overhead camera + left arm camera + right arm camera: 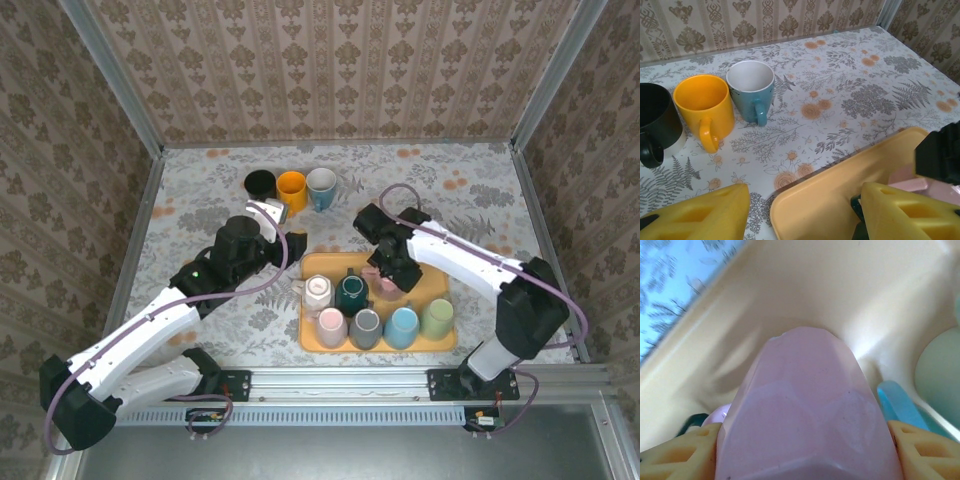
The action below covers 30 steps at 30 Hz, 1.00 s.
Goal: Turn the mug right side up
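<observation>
Three upright mugs stand in a row near the back of the floral-patterned table (470, 200). From left to right they are a black mug (260, 184), an orange mug (291, 187) and a blue mug (322, 186) with a white interior, each just beside the next, handles toward the near edge. A yellow tray (325, 263) near the front edge carries a cream mug (318, 292) and a dark green mug (351, 293), with a pale pink mug (331, 326), grey mug (365, 328), light blue mug (402, 326) and pale green mug (437, 318) in the front row. Patterned wallpaper walls (340, 60) in an aluminium frame (113, 75) enclose the table.
</observation>
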Each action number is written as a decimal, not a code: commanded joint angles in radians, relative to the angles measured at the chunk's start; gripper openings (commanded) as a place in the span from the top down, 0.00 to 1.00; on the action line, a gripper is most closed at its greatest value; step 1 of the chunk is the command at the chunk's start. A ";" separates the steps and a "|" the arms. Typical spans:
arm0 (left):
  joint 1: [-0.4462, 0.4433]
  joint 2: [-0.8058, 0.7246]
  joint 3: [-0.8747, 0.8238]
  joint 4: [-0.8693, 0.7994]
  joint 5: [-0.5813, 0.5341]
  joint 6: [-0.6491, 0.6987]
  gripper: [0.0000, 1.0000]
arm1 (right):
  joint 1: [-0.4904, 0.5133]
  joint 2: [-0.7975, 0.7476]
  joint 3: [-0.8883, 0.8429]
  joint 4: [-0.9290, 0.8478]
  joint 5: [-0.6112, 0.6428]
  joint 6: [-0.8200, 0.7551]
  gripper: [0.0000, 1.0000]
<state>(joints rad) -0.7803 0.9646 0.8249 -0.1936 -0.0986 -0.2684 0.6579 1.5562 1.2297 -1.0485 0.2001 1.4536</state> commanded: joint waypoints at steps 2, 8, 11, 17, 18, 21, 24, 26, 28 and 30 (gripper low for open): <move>-0.007 -0.015 -0.007 0.004 -0.017 0.023 0.38 | -0.031 -0.155 0.019 0.049 0.096 -0.107 0.51; -0.002 -0.048 0.023 -0.016 0.014 -0.011 0.36 | -0.038 -0.369 -0.082 0.428 0.047 -0.462 0.54; 0.001 -0.046 0.064 -0.048 0.094 -0.044 0.35 | -0.040 -0.445 -0.120 0.623 -0.012 -0.691 0.54; 0.039 -0.048 0.165 -0.095 0.477 -0.219 0.31 | -0.040 -0.509 -0.154 0.879 -0.203 -1.011 0.53; 0.042 -0.056 0.162 -0.072 0.516 -0.276 0.31 | -0.040 -0.522 -0.173 0.934 -0.228 -1.039 0.53; 0.056 -0.098 0.094 0.092 0.595 -0.482 0.25 | -0.040 -0.580 -0.278 1.173 -0.301 -1.132 0.53; 0.071 -0.139 -0.011 0.305 0.604 -0.703 0.27 | -0.040 -0.605 -0.354 1.352 -0.350 -1.200 0.52; 0.079 -0.137 -0.055 0.429 0.622 -0.831 0.29 | -0.040 -0.605 -0.367 1.397 -0.388 -1.227 0.51; 0.082 -0.124 -0.087 0.546 0.636 -0.927 0.32 | -0.040 -0.605 -0.375 1.441 -0.436 -1.240 0.52; 0.082 -0.108 -0.113 0.641 0.638 -1.017 0.35 | -0.040 -0.612 -0.385 1.480 -0.471 -1.231 0.52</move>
<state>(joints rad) -0.7052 0.8463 0.7376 0.1967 0.4812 -1.0435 0.6186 0.9844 0.8371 0.1558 -0.1661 0.2821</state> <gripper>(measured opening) 0.661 0.679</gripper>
